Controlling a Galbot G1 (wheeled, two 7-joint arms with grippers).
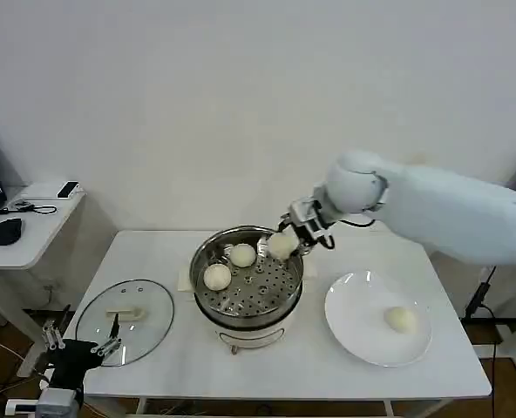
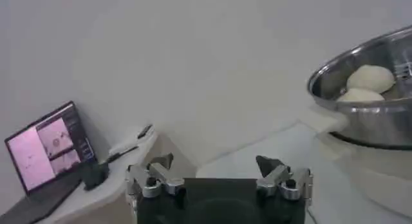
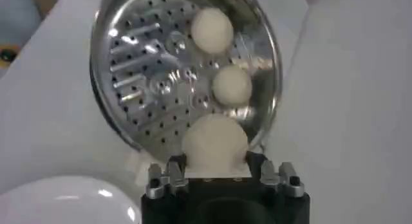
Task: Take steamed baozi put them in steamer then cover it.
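Baozi (image 3: pixel 214 143) clamped in right gripper (image 3: pixel 215 167); above steamer (image 3: pixel 129 125) rim

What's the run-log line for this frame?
right gripper: shut on baozi, over steamer rim | in steamer: two | on plate: one | cover: on table, off | left gripper: open, parked raised
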